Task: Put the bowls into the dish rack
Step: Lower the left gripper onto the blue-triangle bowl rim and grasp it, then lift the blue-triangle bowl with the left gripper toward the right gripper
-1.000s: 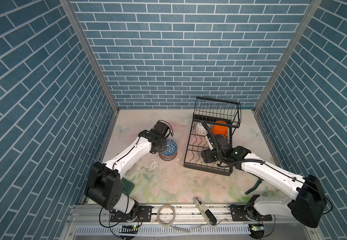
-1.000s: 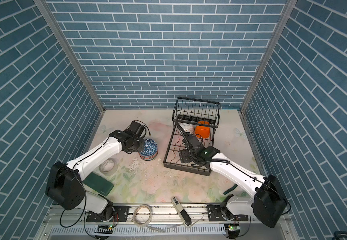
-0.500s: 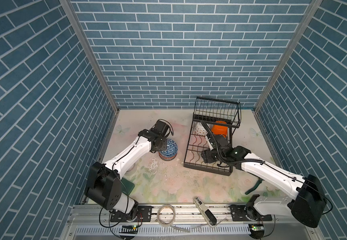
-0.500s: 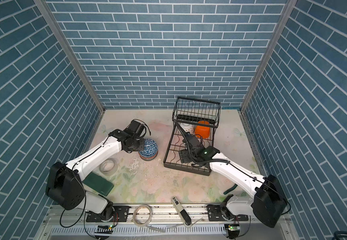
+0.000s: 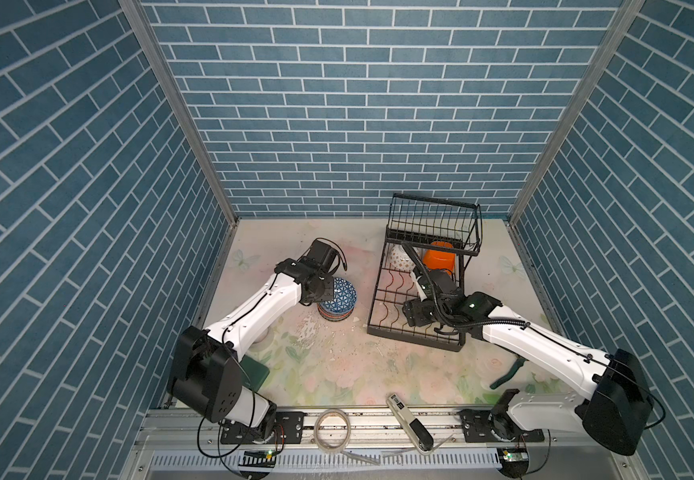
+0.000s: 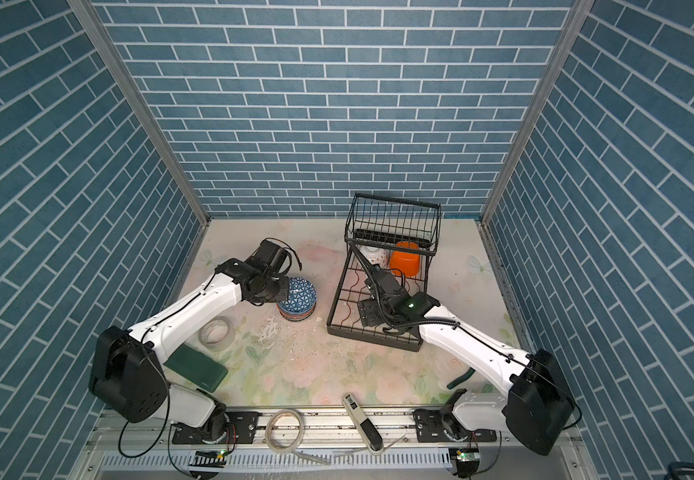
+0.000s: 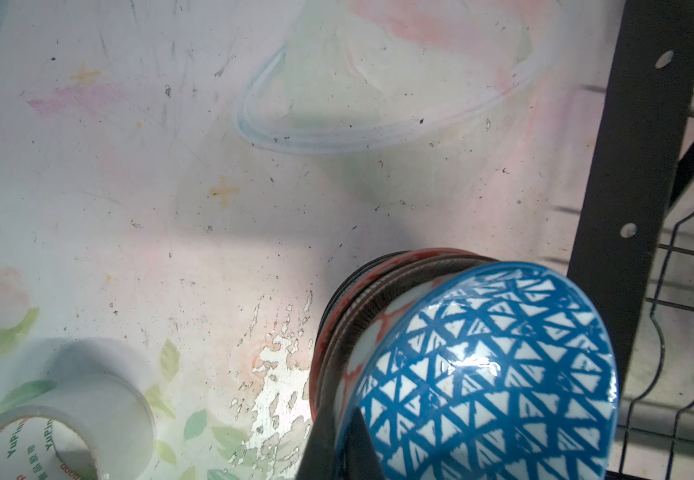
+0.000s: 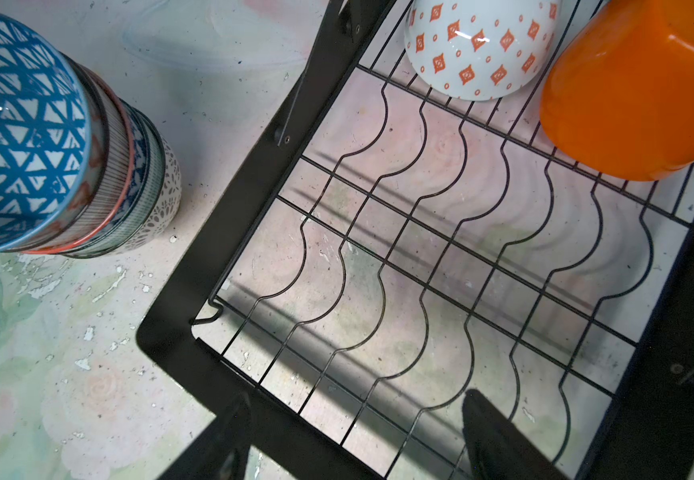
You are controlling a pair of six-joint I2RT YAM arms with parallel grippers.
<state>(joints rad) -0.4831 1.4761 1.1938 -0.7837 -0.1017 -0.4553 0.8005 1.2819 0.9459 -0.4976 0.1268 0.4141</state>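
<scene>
1. Left gripper [image 7: 339, 440] was clamped on the rim of the blue bowl [image 7: 482, 374], atop the stack [image 8: 129, 187] beside the dish rack [image 8: 229, 232].
2. Right gripper [image 8: 358, 415] hung, jaws apart, over the rack's lower wires.
3. Judgement: pick-up in hand; next, a clean lift off the stack.

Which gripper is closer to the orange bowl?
Right. The right gripper is open over the dish rack near the orange bowl; the left gripper grips the blue bowl outside it.
</scene>
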